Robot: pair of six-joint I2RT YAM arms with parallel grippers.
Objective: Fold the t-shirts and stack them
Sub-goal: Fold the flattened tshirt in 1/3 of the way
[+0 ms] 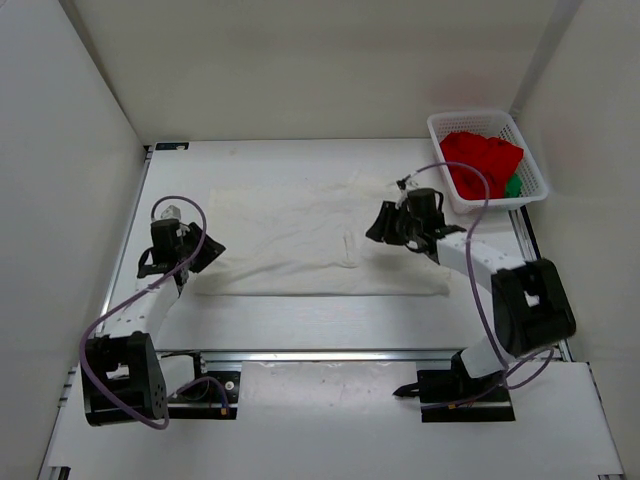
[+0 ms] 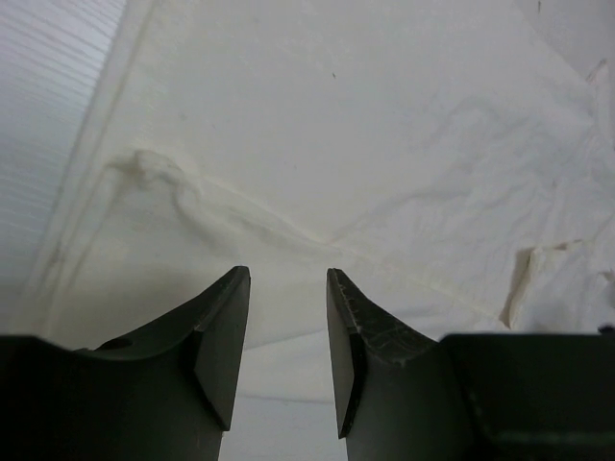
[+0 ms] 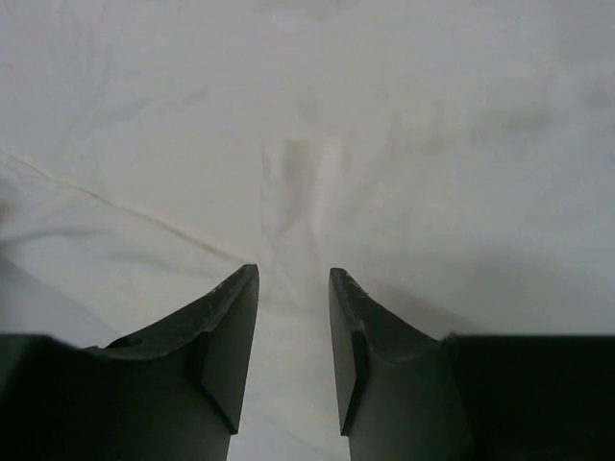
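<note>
The cream-white t-shirt lies spread flat across the middle of the table. It fills the left wrist view and the right wrist view. My left gripper is open and empty just above the shirt's left edge. My right gripper is open and empty over the shirt's right part. The red t-shirt is bunched in the white mesh basket at the back right, with the green t-shirt peeking out beneath it.
White walls close in the table on the left, back and right. The bare white tabletop shows beyond the shirt. Purple cables loop along both arms.
</note>
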